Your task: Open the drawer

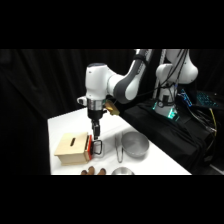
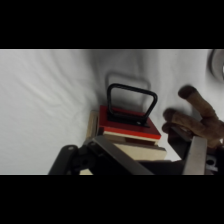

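Gripper (image 1: 95, 134) of the white arm hangs straight down over the front of the small light-wood box (image 1: 71, 148), its tip level with the box's top edge and just above the black loop handle (image 1: 98, 147); its fingers are wide apart. In the side view the drawer with its red-orange front panel (image 1: 88, 148) sits at the box's right-hand end, near the table's front edge, and looks shut or very nearly so, the panel close against the box. The handle juts out from that panel toward the round metal bowl (image 1: 134, 144), so the pull, I judge, must run along the box's long axis, away from the box and toward the bowl. Metal tongs (image 1: 119, 148) lie between handle and bowl, and brown lumps (image 1: 93, 171) sit at the table's near edge. In the wrist view the drawer (image 2: 129, 127) lies directly ahead of the black linkage, the handle (image 2: 131, 103) a rounded rectangular loop standing off the panel over white table (image 2: 45, 100), with brown lumps (image 2: 197, 120) just beside it.
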